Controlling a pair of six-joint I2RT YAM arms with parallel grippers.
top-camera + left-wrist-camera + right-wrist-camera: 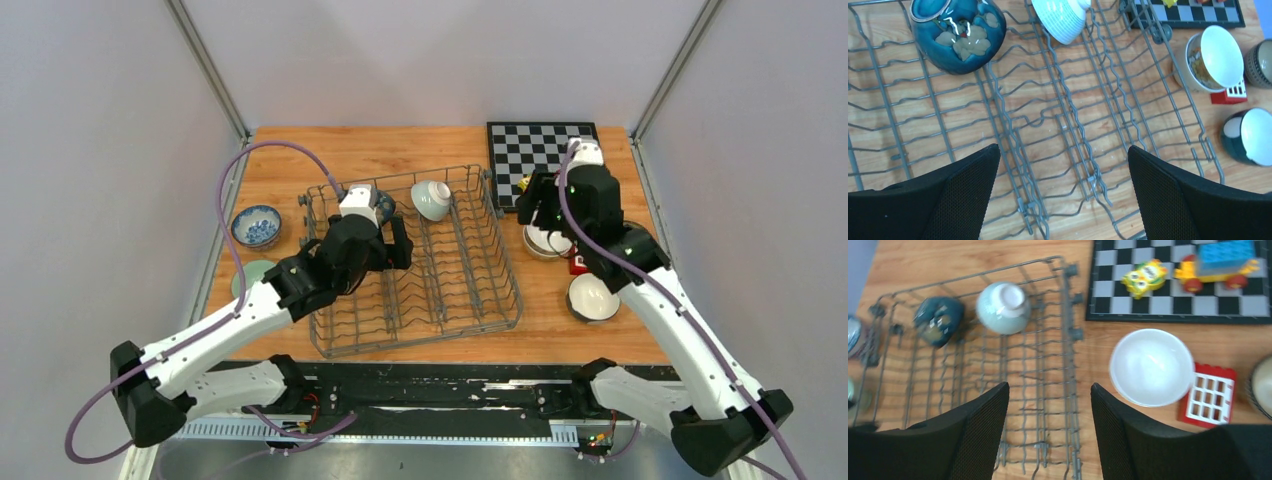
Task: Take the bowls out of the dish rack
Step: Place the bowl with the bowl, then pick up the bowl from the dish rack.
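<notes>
– While your left gripper (1063, 150) hangs wide open and empty over the dish rack (455, 270), which bowl do you want first?

– Tell me where they lie.

– Two sit at the rack's far end. The dark teal bowl (955, 35) is ahead of your left claw and off to its left, tipped on its side left of the rack's middle. The pale green bowl (1060, 17) leans on its edge straight ahead, its ribbed wall towards you.

– And the right arm?

– Your right gripper (1049, 387) is off the rack, jaws apart with nothing between them. It's over the right side of the table (300, 150), with a white bowl (1151, 367) and a red block (1208, 392) just beside it. I judge your left arm clearly nearer both bowls.

– Room to move?

– The far rim runs just behind both bowls, and the left wall stands some way off from the teal one. You likely have to come in from the near side, over the rack's bare middle. For setting down, you have bare wood left of the rack, near the blue-and-white bowl (256, 225). The chessboard (535, 150) takes up the far right.
</notes>
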